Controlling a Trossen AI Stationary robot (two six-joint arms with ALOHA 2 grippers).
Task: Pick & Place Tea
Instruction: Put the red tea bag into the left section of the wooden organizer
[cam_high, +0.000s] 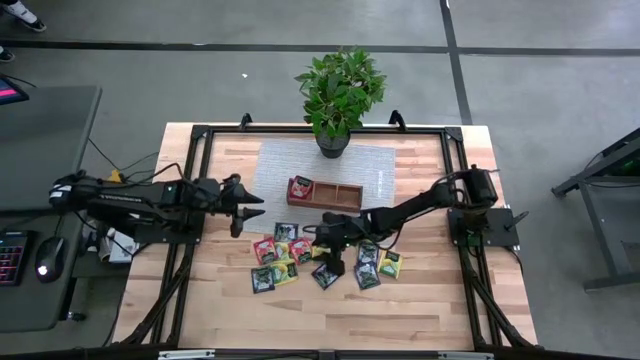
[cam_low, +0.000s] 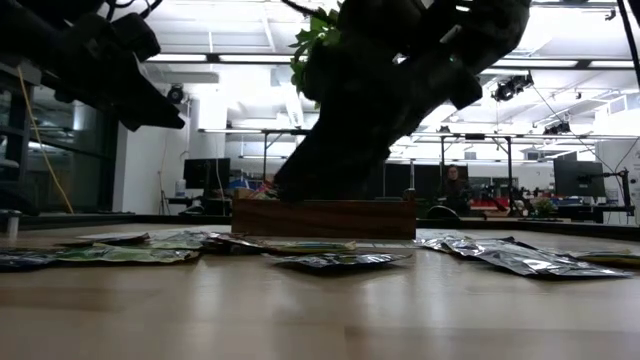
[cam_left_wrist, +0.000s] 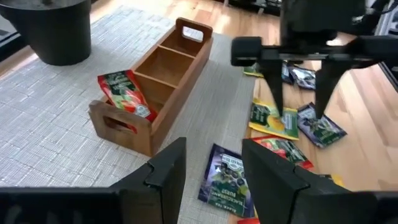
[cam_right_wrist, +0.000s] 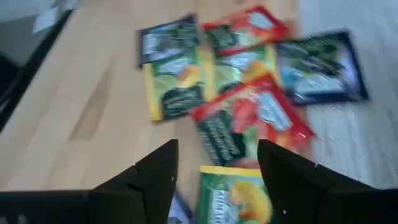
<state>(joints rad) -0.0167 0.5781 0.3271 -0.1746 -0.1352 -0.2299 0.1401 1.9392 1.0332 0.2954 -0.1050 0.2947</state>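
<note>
Tea sachets (cam_high: 300, 258) scattered flat on wooden table (cam_high: 420, 300), near side of wooden tray (cam_high: 325, 194); one red sachet (cam_high: 299, 187) already standing tilted in tray's left compartment, other two compartments empty. Mix of red, yellow-green and dark sachets, several overlapping at pile centre. Step in hand, as judged: approach for next pick, with most of tea not yet placed. Right gripper (cam_high: 332, 262) positioned low over middle of pile, fingers spread wide, nothing between them; right wrist view shows a yellow-green sachet (cam_right_wrist: 239, 196) directly ahead between open fingers, a red one (cam_right_wrist: 255, 121) just beyond. Contact with table or sachets not determinable. Left gripper (cam_high: 250, 207) hovering left of tray, clear of table, fingers parted, holding nothing; in left wrist view, a dark sachet (cam_left_wrist: 225, 180) below and tray ahead. Next move, as judged: lower right gripper onto a single sachet edge, close, lift, carry to tray. Risk: overlapping sachets lifted together, or thin flat sachet slipping from fingers.
</note>
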